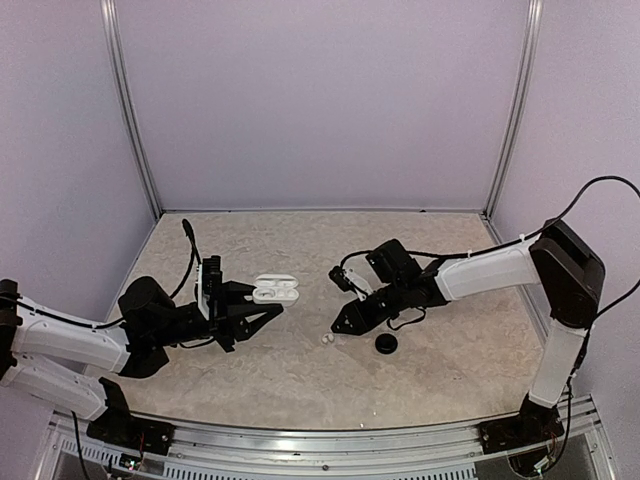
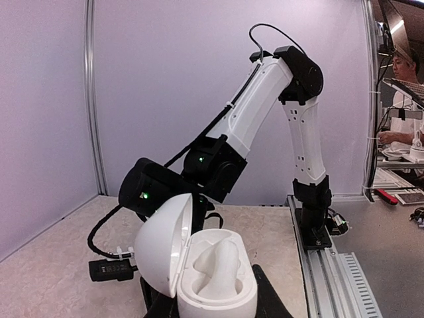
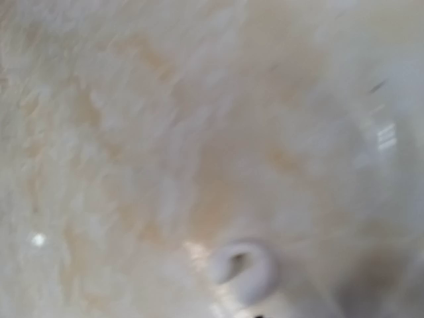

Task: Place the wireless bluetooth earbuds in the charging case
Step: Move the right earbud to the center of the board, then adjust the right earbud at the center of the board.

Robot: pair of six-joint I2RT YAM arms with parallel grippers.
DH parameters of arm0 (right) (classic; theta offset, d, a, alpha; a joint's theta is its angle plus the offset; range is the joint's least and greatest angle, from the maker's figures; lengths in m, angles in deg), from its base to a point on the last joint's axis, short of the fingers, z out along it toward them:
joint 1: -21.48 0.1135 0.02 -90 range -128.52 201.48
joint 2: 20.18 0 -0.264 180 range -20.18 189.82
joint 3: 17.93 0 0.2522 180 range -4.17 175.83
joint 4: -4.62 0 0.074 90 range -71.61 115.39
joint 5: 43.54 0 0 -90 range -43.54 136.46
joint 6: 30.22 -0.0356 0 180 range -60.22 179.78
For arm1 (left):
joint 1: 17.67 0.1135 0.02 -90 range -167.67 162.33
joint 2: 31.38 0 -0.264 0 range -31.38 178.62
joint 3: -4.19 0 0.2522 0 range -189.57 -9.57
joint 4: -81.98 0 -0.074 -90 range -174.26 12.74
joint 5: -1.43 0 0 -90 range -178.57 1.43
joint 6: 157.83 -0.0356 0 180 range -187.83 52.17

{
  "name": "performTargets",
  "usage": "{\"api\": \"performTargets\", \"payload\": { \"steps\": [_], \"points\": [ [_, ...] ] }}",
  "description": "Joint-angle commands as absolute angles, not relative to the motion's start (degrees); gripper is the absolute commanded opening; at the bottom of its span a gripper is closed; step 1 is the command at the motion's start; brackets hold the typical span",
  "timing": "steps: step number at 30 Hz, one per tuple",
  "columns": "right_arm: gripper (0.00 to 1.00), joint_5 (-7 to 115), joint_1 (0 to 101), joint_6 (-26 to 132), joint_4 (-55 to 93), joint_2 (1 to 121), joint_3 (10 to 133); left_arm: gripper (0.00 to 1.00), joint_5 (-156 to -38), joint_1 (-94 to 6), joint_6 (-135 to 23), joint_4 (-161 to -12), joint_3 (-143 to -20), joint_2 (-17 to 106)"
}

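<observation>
The charging case (image 1: 275, 290) is a glossy white oval with its lid (image 2: 165, 245) swung open to the back. My left gripper (image 1: 262, 303) is shut on the charging case (image 2: 218, 281), its black fingers (image 2: 268, 295) on either side of the base, and white moulded hollows show inside. A tiny white earbud (image 1: 328, 340) lies on the table just in front of my right gripper (image 1: 342, 322), which points down at it. In the blurred right wrist view the earbud (image 3: 242, 268) lies low in the middle. The fingers of the right gripper do not show there.
A black round disc (image 1: 385, 343) lies on the marbled tabletop (image 1: 300, 380) just right of the earbud. Pale walls with metal posts (image 1: 135, 110) close in the back and sides. A rail (image 2: 331, 278) runs along the near table edge.
</observation>
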State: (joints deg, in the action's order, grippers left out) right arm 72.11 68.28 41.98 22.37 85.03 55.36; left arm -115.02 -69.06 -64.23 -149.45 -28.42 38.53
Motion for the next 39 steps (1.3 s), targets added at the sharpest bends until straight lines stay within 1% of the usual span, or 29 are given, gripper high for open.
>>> {"api": "performTargets", "payload": {
  "steps": [1, 8, 14, 39],
  "points": [
    [0.26, 76.5, 64.4, 50.0, 23.9, 85.8, 59.4, 0.01, -114.9, -68.7, -63.9, -151.7, -28.1, 38.1],
    [0.24, 78.6, 63.8, 64.0, 30.3, 92.6, 68.2, 0.01, -115.0, -68.7, -63.9, -151.7, -28.2, 38.1],
    [0.25, 82.2, 63.6, 68.7, 32.3, 96.8, 70.6, 0.01, -115.2, -68.8, -63.9, -151.6, -28.2, 37.7],
    [0.26, 83.2, 63.5, 72.0, 31.8, 99.4, 68.1, 0.01, -115.4, -69.1, -64.4, -151.3, -29.2, 38.3]
  ]
}}
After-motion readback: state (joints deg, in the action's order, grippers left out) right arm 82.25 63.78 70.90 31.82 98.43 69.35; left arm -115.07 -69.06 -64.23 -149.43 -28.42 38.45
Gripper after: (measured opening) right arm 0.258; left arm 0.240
